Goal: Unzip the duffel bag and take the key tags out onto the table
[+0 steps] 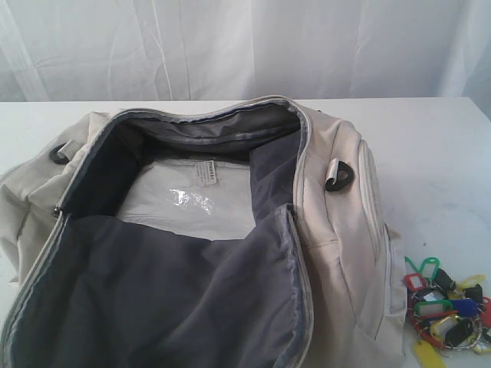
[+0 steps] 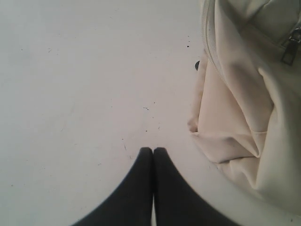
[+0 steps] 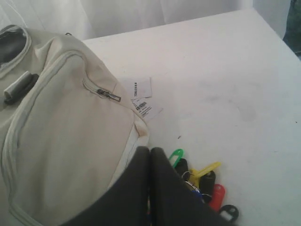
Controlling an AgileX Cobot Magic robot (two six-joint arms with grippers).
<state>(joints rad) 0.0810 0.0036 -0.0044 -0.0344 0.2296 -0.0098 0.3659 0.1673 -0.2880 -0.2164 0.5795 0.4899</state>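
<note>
The bag (image 1: 345,253) lay unzipped, its main opening spread wide and the lining (image 1: 153,307) showing. The tags (image 1: 445,307) were out, heaped on the worktop (image 1: 430,146) just beside the bag's right side. The left gripper (image 2: 153,151) was closed on nothing over bare worktop beside the bag. The right gripper (image 3: 150,150) was also closed and empty, right by the tags. The task looked finished.

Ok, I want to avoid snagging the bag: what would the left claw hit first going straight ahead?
Probably only bare table; the left claw, shut, points past the duffel bag, which lies off to one side. Depth is unclear.
</note>
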